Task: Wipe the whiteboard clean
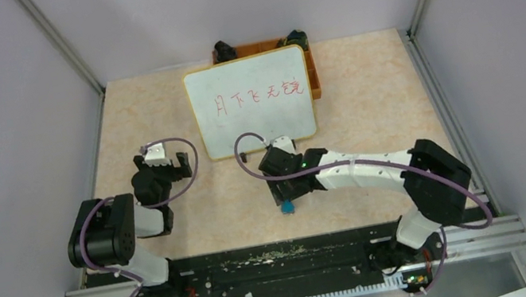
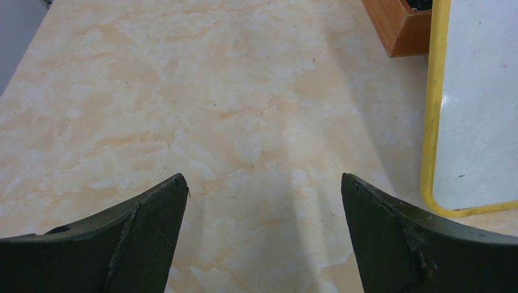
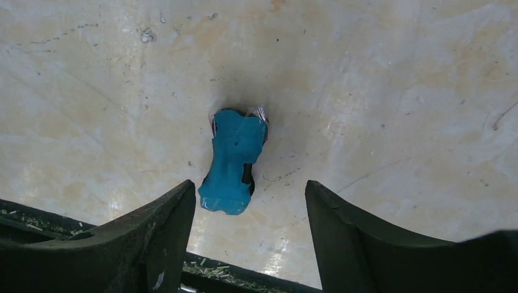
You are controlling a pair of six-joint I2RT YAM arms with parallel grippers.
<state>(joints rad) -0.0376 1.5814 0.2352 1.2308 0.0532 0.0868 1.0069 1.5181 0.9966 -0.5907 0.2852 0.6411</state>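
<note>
The whiteboard (image 1: 251,122) stands at the back middle of the table, with a row of red handwritten characters (image 1: 257,95) across it. Its left edge with a yellowish frame shows in the left wrist view (image 2: 482,122). A small blue eraser (image 1: 286,207) lies on the table in front of the board, near the front edge. My right gripper (image 1: 282,192) is open over it. In the right wrist view the eraser (image 3: 234,162) lies just ahead of the right gripper (image 3: 250,189), its near end beside the left finger. My left gripper (image 1: 163,162) is open and empty, left of the board (image 2: 262,180).
An orange tray (image 1: 314,75) with dark objects stands behind the board; its corner shows in the left wrist view (image 2: 400,27). A black rail (image 1: 278,255) with bits of debris runs along the table's near edge. Grey walls close in both sides.
</note>
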